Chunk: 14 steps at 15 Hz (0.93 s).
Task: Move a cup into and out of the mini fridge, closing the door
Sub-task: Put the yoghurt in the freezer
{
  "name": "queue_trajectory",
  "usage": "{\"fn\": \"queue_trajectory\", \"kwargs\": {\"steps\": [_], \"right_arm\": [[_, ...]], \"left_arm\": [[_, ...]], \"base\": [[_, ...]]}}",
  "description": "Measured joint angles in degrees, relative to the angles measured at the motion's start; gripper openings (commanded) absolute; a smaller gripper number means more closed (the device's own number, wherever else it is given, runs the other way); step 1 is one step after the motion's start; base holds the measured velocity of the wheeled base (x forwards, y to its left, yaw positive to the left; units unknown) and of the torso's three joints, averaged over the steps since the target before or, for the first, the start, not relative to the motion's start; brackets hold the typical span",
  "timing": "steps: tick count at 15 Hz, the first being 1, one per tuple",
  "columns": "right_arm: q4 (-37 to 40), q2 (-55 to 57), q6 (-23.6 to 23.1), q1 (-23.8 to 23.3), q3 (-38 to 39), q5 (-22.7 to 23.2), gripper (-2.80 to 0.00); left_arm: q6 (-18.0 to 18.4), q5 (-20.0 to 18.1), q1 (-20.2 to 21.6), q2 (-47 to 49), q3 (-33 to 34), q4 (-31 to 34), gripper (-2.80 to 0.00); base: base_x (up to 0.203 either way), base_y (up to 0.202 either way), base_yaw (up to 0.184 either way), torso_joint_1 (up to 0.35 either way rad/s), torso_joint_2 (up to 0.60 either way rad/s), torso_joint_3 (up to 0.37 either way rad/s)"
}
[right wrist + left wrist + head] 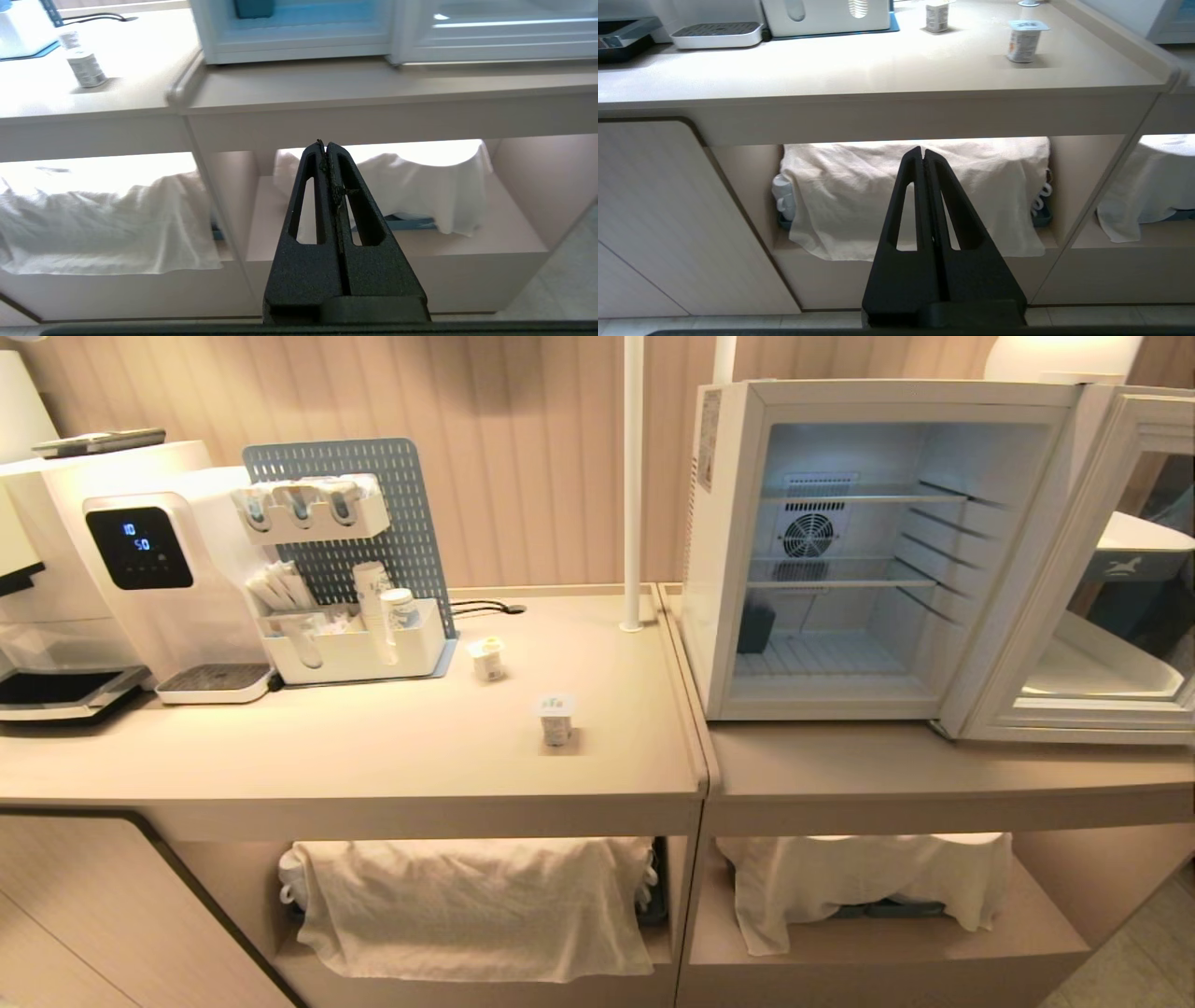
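Nothing grabbed yet. Both arms parked low in front of the cabinets, left gripper (923, 151) and right gripper (325, 144) pinched fully together, empty. Mini fridge (728, 569) on the right counter, door (1074, 616) swung wide. Nearer cup (555, 717) upright mid-counter, another cup (486, 658) behind. Probably best: open up first, come in level, squeeze gently around the middle, keep upright.

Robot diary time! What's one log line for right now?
mini fridge: empty shelves | door: open | near cup: on counter | left gripper: shut, parked low | right gripper: shut, parked low
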Motion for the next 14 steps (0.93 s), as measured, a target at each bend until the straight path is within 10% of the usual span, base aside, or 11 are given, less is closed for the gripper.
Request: {"fn": "queue_trajectory", "kwargs": {"steps": [14], "right_arm": [[0.0, 0.0, 0.0, 0.0, 0.0, 0.0, -2.80]], "left_arm": [[-0.2, 0.0, 0.0, 0.0, 0.0, -0.1, -2.80]], "base": [[0.000, 0.193, 0.000, 0.003, 0.00, 0.004]]}}
